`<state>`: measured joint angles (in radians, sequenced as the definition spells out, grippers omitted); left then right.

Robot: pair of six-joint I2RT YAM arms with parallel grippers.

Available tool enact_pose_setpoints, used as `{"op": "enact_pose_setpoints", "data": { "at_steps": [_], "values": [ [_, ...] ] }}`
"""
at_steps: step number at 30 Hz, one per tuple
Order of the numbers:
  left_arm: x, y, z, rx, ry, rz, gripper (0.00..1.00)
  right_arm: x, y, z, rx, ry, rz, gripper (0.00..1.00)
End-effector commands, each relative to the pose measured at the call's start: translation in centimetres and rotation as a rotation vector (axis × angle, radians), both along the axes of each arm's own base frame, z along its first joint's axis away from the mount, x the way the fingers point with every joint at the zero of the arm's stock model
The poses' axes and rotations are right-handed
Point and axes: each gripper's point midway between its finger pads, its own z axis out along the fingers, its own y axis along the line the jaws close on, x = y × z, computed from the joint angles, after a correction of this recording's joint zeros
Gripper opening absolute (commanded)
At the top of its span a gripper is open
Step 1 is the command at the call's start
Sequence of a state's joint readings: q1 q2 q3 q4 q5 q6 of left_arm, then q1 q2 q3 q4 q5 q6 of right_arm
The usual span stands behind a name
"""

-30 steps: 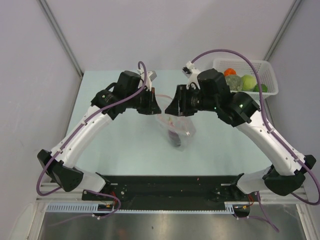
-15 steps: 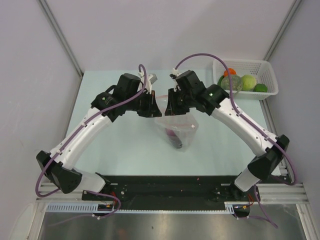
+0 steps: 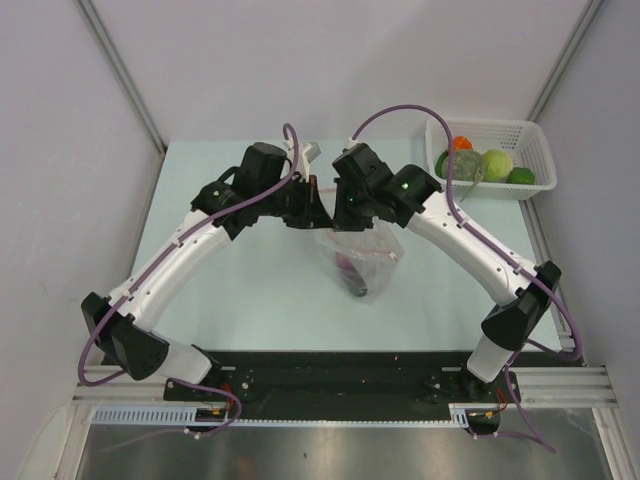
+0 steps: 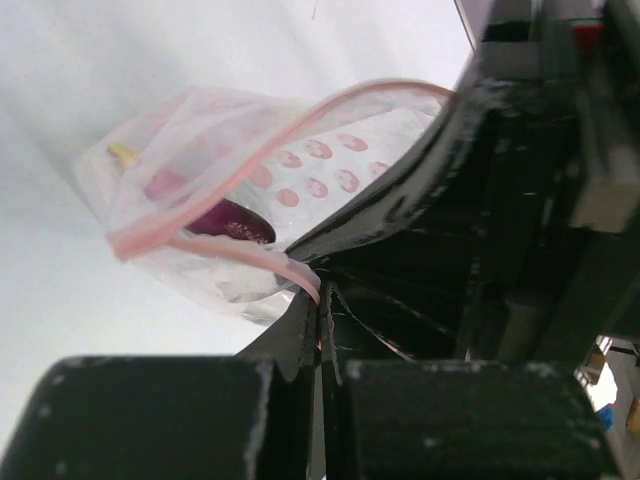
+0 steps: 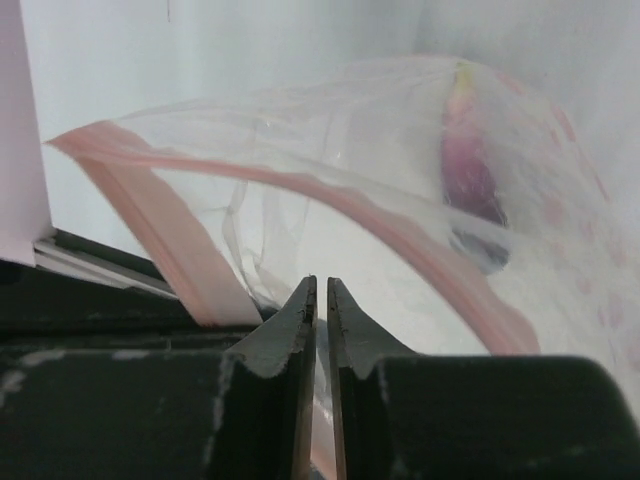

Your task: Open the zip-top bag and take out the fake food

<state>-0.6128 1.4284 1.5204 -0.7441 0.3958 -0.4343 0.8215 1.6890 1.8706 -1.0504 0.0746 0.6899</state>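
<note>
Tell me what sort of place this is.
Likely a lab robot test cell: plain white panel walls, a pale green tabletop, and a white plastic mesh basket of toy produce.

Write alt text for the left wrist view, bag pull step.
The left gripper, jaws shut, pinches the rim of a clear crinkly plastic zip-top bag, whose pink zip strip gapes open in a wide loop. A purple toy eggplant lies inside the bag. Black robot hardware fills the right side of the frame.
</note>
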Motion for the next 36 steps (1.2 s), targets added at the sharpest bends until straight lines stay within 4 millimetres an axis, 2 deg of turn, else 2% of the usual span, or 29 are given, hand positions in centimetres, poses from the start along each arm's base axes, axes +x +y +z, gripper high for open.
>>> {"op": "enact_pose_setpoints", "data": {
  "at_steps": [1, 3, 5, 6, 7, 8, 10, 12, 15, 21, 22, 24, 25, 28, 29, 32, 36],
  "values": [
    [0.5, -0.9, 1.5, -0.055, -0.025, -0.001, 0.0, -0.4, 0.9, 4.0, 0.133, -0.01, -0.114, 0.13],
    [0.6, -1.0, 1.5, -0.059, -0.022, 0.0, 0.0, -0.8, 1.0, 4.5, 0.172, -0.007, -0.109, 0.13],
    [0.5, -1.1, 1.7, -0.076, -0.022, -0.005, 0.0, -0.5, 1.0, 3.5, 0.171, -0.021, -0.116, 0.13],
    [0.4, -1.2, 1.8, -0.081, -0.021, -0.01, 0.0, 0.0, 0.7, 2.9, 0.166, -0.023, -0.119, 0.13],
    [0.2, -1.2, 1.7, -0.085, -0.016, -0.009, 0.0, 1.2, 1.3, 3.4, 0.214, -0.067, -0.105, 0.13],
    [0.0, -1.2, 1.8, -0.088, -0.015, -0.016, 0.0, 1.3, 0.7, 1.5, 0.175, -0.08, -0.064, 0.13],
    [-0.1, -1.2, 1.7, -0.092, -0.016, -0.02, 0.0, 2.4, 0.8, 0.6, 0.157, -0.123, -0.026, 0.13],
    [-0.3, -1.3, 1.6, -0.094, -0.01, -0.037, 0.0, 3.8, -0.2, -1.5, 0.048, -0.142, 0.029, 0.13],
    [-0.3, -1.6, 1.8, -0.103, -0.022, -0.061, 0.0, 4.6, -1.7, -3.3, -0.064, -0.133, 0.093, 0.13],
    [0.6, -2.2, 2.5, -0.108, -0.051, -0.078, 0.0, 3.5, -2.6, -5.4, -0.151, -0.102, 0.301, 0.19],
    [0.8, -2.3, 2.9, -0.109, -0.06, -0.079, 0.0, 3.0, -3.0, -6.5, -0.166, -0.067, 0.318, 0.19],
    [1.3, -2.6, 2.7, -0.105, -0.06, -0.075, 0.0, 2.4, -3.2, -7.3, -0.158, -0.036, 0.348, 0.21],
    [1.4, -2.6, 2.9, -0.107, -0.064, -0.074, 0.0, 1.6, -3.2, -8.7, -0.152, 0.012, 0.374, 0.21],
    [1.8, -2.9, 2.1, -0.1, -0.044, -0.069, 0.0, 0.2, -2.4, -10.5, -0.144, 0.056, 0.418, 0.25],
    [1.9, -2.9, 1.7, -0.094, -0.037, -0.065, 0.0, -0.3, -2.5, -11.9, -0.162, 0.088, 0.428, 0.26],
    [2.0, -2.5, 0.3, -0.062, -0.018, -0.044, 0.0, -1.2, -2.0, -14.0, -0.179, 0.119, 0.454, 0.27],
    [1.5, -1.8, -1.4, -0.03, 0.001, -0.03, 0.0, -2.0, -1.0, -16.0, -0.181, 0.138, 0.484, 0.31]
  ]
}}
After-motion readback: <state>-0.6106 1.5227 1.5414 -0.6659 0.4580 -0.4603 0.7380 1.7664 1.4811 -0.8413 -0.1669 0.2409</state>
